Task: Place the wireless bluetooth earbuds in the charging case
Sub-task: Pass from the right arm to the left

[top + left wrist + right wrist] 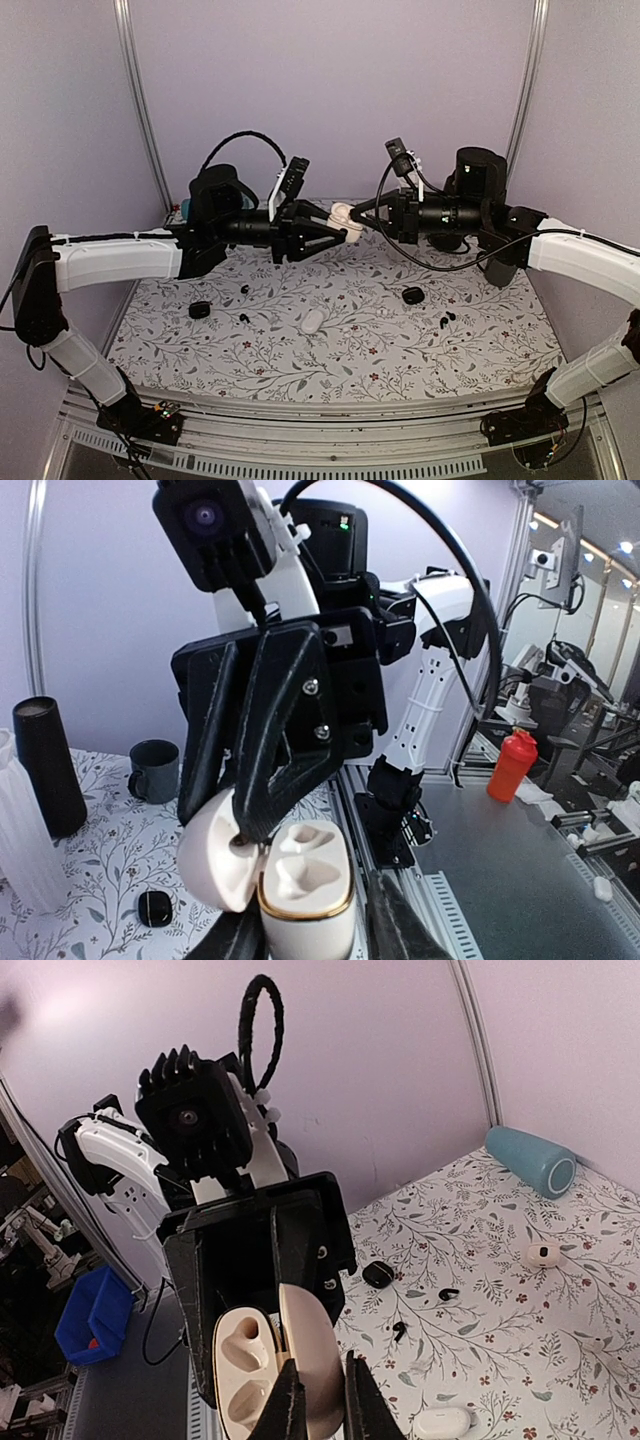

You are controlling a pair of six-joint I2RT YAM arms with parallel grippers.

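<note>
We see the open cream charging case (343, 212) aloft at centre frame, the left pincer (338, 230) clamped on its body and the right pincer (358, 215) clamped on its lid (312, 1345). Black earbuds (244, 290) lie on the table (400, 350) below.

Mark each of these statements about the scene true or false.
1. The left gripper and right gripper hold a cream case above the table. True.
2. Its lid is shut. False: it stands open.
3. An earbud already sits inside it. False: both sockets look empty.
4. Black earbuds lie on the table. True.
5. A white case lies on the table. True.
</note>
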